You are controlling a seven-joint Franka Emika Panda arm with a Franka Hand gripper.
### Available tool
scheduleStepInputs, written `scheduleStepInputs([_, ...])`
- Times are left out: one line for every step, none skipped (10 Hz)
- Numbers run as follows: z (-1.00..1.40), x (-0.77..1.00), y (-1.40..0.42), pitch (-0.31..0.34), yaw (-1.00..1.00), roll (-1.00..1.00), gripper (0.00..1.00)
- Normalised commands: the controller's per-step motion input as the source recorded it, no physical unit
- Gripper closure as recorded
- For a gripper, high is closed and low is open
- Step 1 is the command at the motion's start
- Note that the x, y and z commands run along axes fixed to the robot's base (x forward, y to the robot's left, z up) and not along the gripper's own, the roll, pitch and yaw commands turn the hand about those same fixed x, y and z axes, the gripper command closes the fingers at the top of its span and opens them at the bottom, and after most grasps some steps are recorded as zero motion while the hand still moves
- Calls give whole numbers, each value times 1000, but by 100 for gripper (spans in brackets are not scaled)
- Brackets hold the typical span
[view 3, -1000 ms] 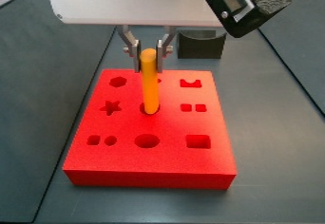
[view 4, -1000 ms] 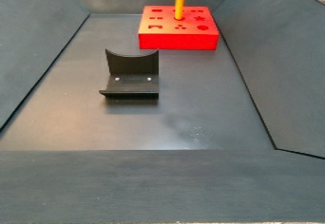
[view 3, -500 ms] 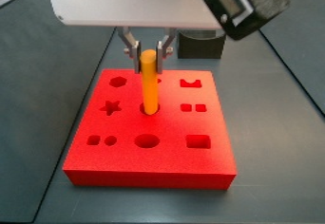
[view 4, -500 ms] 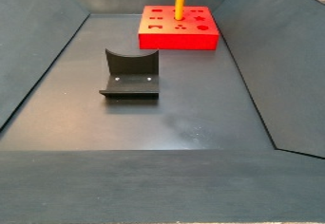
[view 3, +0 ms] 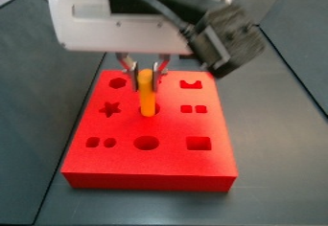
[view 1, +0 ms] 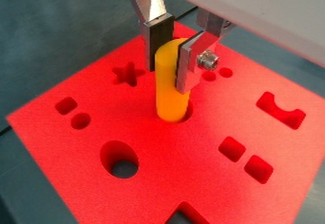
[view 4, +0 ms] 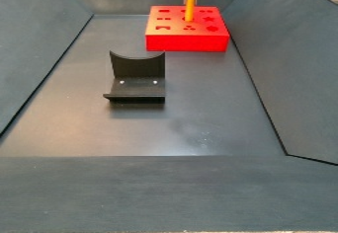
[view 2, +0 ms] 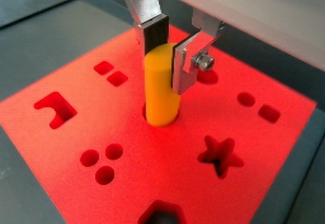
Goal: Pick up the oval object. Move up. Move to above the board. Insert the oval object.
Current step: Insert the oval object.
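Above the board (view 1: 76, 114), we see the gripper (view 1: 173, 40) with its jaws clamped on the upright oval object (view 1: 170, 81), whose lower end already sits in a central hole. Pick-up, lift and transfer are done; full seating and release remain.

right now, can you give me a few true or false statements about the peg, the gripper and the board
1. The gripper is closed on the oval object. True.
2. The oval object lies flat on the board. False: it stands upright, its lower end in a hole near the board's middle.
3. The star hole is filled. False: it is empty.
4. The fixture stands on the floor apart from the board. True.
5. The gripper is above the fixture. False: it is over the board.
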Motion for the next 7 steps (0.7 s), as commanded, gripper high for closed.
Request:
scheduleStepInputs([-1000,-320,-63,-66,0,167,100])
scheduleStepInputs([-1000,-246,-63,-49,0,141,100])
scheduleStepInputs([-1000,-189,-63,-40,0,121,100])
scheduleStepInputs([-1000,0,0,-20,0,90,100])
scheduleStepInputs([-711,0,-54,-243,0,116,100])
scheduleStepInputs([-74,-49,49,-169,-49,-126,100])
scheduleStepInputs([-66,0,0,-53,-49,-14,100])
